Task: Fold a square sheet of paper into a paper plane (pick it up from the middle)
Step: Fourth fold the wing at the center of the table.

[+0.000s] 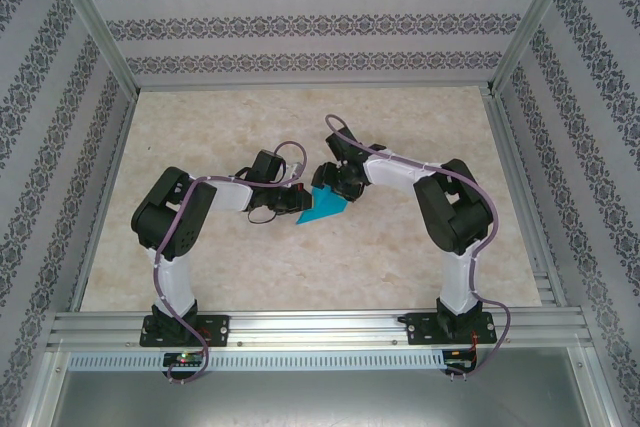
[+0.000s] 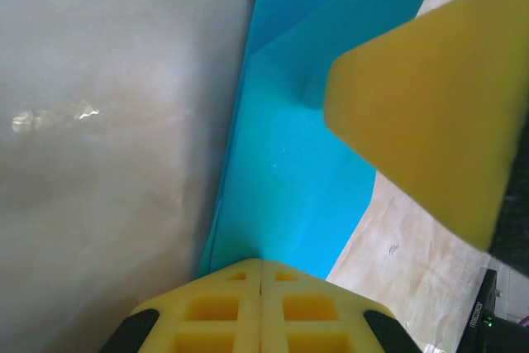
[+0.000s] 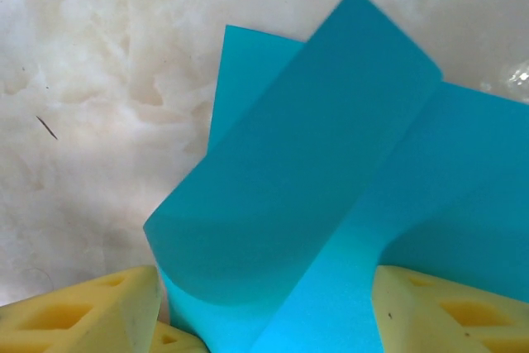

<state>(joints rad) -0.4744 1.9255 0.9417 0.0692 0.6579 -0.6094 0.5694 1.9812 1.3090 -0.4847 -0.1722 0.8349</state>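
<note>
**Item 1: table [image 1: 250,117].** Pale marbled top. Take it as your reference for every entry below.

**Item 2: sheet of paper [image 1: 322,207].** Turquoise-blue and partly folded. You find it at the middle of the table, a little toward the near edge. From above you cannot tell whether it lies flat on the table or is lifted off it. In the right wrist view, one flap lies slantwise over the rest of the sheet of paper [image 3: 331,163], and its near end curls in a soft roll rather than a pressed crease. In the left wrist view, a sharp diagonal fold line crosses it.

**Item 3: left gripper [image 1: 292,202].** Just left of the table's middle. Its yellow fingers [image 2: 215,312] are clenched pad against pad. The paper spreads to both sides of the seam between them, but you cannot tell whether they are grasping the sheet.

**Item 4: right gripper [image 1: 335,187].** Just beyond the table's middle. Its fingers [image 3: 91,312] are released and stand well apart, with the sheet passing between them. One of its yellow pads [image 2: 421,121] hangs over the paper in the left wrist view.

**Item 5: arms [image 1: 180,217].** White and black, with bases bolted along the table's near edge. The elbows are pushed out toward the table's left and right sides, and a purple cable [image 1: 160,277] runs along each.

**Item 6: patterned walls [image 1: 300,22].** They stand on the table's left, far and right sides.
</note>
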